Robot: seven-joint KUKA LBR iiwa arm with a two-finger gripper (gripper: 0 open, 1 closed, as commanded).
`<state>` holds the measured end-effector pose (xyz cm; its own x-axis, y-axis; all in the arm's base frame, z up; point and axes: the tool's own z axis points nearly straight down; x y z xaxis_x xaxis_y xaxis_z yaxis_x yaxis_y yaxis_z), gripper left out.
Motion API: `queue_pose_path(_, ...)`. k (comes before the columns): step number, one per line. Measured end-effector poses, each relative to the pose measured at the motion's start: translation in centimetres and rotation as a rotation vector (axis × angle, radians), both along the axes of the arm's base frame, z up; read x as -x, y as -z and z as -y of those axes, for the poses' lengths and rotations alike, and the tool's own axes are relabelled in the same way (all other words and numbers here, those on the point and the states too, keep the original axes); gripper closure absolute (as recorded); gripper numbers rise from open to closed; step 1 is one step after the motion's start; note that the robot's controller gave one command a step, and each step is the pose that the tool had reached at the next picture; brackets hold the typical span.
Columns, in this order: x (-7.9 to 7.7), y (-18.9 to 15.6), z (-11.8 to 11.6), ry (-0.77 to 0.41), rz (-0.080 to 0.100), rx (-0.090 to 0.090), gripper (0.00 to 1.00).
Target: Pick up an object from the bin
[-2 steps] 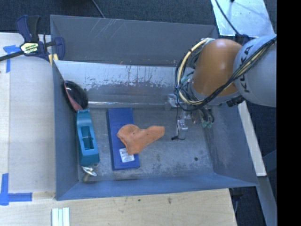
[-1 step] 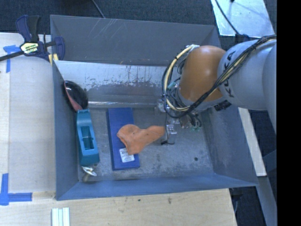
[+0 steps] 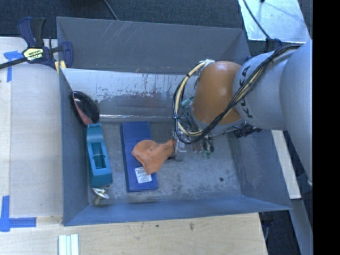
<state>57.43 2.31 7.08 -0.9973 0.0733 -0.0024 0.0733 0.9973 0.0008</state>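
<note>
My gripper [image 3: 179,150] is low in the middle of the bin, under the arm's orange cover. Its tip meets the right end of a crumpled orange rubbery piece [image 3: 150,154]. That orange piece lies across a flat blue box [image 3: 133,140] with a white label near its front end. Whether the orange piece sits inside the grip is hidden by the gripper's body and the cables.
A blue tape dispenser [image 3: 99,157] lies along the bin's left side, with a small metal part at its front end. A black and red brush-like thing [image 3: 85,107] leans in the back left corner. Bare floor lies to the right of the gripper, under the arm.
</note>
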Motion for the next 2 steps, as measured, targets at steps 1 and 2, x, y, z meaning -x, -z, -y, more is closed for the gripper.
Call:
queue_pose_path(1,0.0,0.0,0.0,0.000,0.000,0.000,1.00)
queue_pose_path(2,-0.5,-14.1,-3.1,-0.030,0.002,0.000,1.00)
